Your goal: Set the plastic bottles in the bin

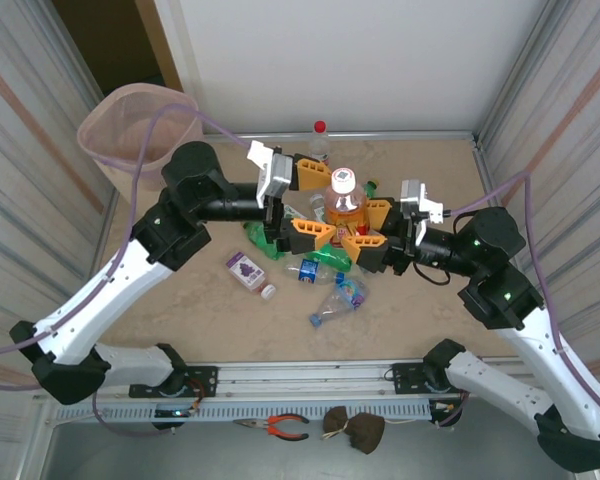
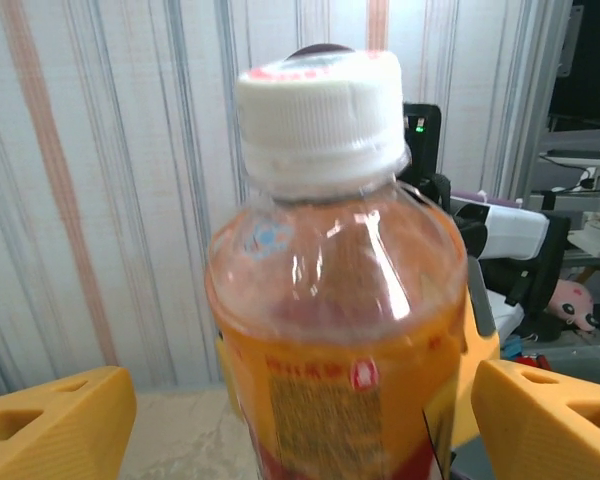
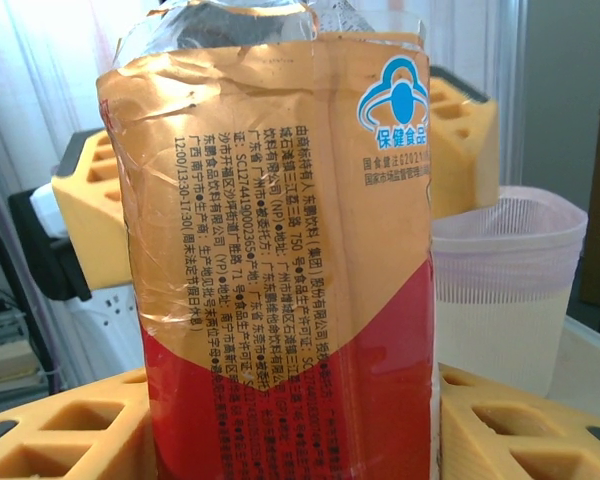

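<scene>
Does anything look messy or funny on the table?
Yes. Most plastic bottles lie tumbled in a heap on the table, and some look squashed. One orange bottle stands upright above them, pinched in the right gripper, its label wrinkled. Pliers lie past the near edge, a strange spot.

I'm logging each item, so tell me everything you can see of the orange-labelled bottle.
The orange-labelled bottle is clear plastic with a white ribbed cap and an orange-and-red wrapper bearing small print. It stands upright above the pile, the right gripper's jaws closed on its lower body, the left gripper's jaws open either side.
</scene>
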`<state>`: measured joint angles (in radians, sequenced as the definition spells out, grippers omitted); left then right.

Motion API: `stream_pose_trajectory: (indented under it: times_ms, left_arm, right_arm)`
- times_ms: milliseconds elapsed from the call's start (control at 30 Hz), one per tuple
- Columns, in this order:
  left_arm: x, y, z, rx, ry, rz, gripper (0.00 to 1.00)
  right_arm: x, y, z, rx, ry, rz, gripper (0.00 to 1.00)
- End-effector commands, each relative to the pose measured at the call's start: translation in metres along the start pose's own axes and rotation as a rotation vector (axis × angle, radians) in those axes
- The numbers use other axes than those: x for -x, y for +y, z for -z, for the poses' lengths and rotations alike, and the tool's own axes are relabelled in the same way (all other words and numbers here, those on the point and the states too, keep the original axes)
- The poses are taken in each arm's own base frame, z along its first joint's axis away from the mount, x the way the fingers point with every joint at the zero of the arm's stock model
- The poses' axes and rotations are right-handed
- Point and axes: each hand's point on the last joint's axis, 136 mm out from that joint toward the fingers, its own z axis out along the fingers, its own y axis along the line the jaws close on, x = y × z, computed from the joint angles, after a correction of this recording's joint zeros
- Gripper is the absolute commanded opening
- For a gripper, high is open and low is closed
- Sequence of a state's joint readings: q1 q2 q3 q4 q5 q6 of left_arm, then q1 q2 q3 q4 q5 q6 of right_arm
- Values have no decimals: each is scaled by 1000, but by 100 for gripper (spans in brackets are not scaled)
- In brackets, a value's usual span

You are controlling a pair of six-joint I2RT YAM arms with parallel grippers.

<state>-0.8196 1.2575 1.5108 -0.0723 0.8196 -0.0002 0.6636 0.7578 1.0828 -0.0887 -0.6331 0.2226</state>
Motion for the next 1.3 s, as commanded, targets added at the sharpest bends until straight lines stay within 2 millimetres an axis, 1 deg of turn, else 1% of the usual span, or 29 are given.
stream_pose_trajectory:
  times_ms: [0,167,467,633,667,767,833,933,1033,1100,1200,1267]
  left_arm:
    - [22,-20,-4,-80,-48,-36,86]
    - [21,-23,-11,-101,-47,-28,75]
    - [18,-24,-11,-99,-46,-27,58]
    - [17,-25,-11,-105,-44,-28,52]
    - [17,-25,-11,-103,-43,-28,52]
    - [16,-23,-10,-80,-32,-34,52]
    - [15,-19,-7,-45,-19,-44,51]
    - [8,-4,-2,56,27,-44,52]
    - [3,21,10,191,80,-25,51]
    - [-1,39,21,293,112,-8,51]
    - [-10,70,44,465,181,10,51]
    - [-18,95,66,603,252,31,51]
  right_arm:
    - [10,10,1,24,-16,48,55]
    - [6,9,0,17,-6,51,56]
    - [8,7,1,-14,-18,71,57]
    - [7,8,1,-10,-18,82,60]
    - [7,8,1,-10,-17,83,62]
    - [5,7,1,-16,-8,83,79]
    - [4,6,3,-31,-6,87,87]
    - [0,1,8,-72,-6,96,92]
    - [-2,-3,16,-126,-1,111,95]
    - [-4,-8,22,-167,2,119,96]
    - [-5,-13,29,-217,5,126,97]
    - [-8,-17,32,-247,12,127,96]
